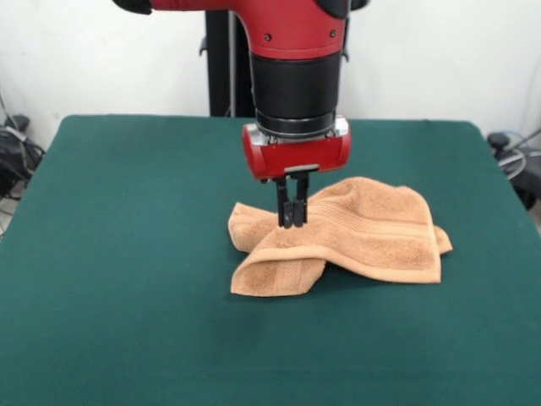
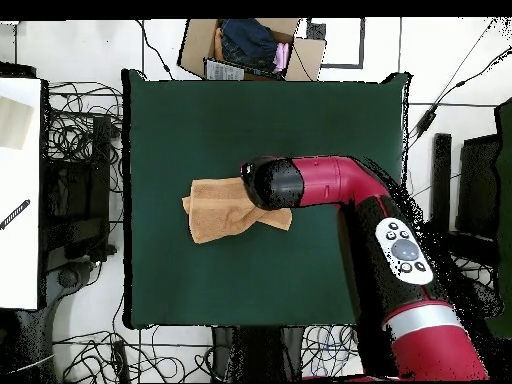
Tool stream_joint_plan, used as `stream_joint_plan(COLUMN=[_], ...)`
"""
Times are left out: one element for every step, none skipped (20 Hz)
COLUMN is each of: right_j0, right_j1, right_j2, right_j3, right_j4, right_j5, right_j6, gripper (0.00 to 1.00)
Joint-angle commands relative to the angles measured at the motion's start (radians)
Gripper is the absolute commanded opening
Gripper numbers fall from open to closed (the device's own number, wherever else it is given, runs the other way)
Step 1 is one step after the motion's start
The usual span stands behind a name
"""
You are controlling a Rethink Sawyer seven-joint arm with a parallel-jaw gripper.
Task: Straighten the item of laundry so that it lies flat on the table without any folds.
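The item of laundry, a light orange-tan towel (image 1: 372,233), lies crumpled right of the middle of the dark green table (image 1: 127,254). Its left part is folded over itself, and a ribbed band runs across the top layer. My gripper (image 1: 292,222) points straight down over the towel's left half. Its fingers are close together with their tips down in the folded cloth, pinching it. In the overhead view the arm's black and red head (image 2: 268,184) covers the gripper and the towel's right end. The rest of the towel (image 2: 215,210) shows to the left of it.
The robot's pedestal (image 1: 221,59) stands behind the table's far edge. In the overhead view an open cardboard box (image 2: 250,45) with clothes sits past the table's top edge, and cables lie on the floor around the table.
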Motion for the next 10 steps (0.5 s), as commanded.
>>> stream_joint_plan(right_j0=[0.031, 0.032, 0.033, 0.033, 0.035, 0.036, 0.034, 0.033, 0.032, 0.032], right_j1=[-0.005, -0.006, -0.006, -0.007, -0.009, -0.012, -0.007, -0.007, -0.007, -0.007], right_j2=[-0.028, -0.029, -0.029, -0.029, -0.03, -0.031, -0.029, -0.028, -0.027, -0.028], right_j3=[0.069, 0.068, 0.068, 0.068, 0.069, 0.07, 0.061, 0.061, 0.063, 0.065], right_j4=[-0.035, -0.035, -0.034, -0.034, -0.033, -0.033, -0.031, -0.031, -0.029, -0.027], right_j5=[-0.025, -0.024, -0.023, -0.023, -0.023, -0.023, -0.011, -0.014, -0.014, -0.01], right_j6=[0.064, 0.064, 0.064, 0.064, 0.065, 0.066, 0.056, 0.054, 0.052, 0.054], gripper=[0.0, 0.0, 0.0, 0.0, 0.0, 0.0, 0.0, 0.0, 0.0, 0.0])
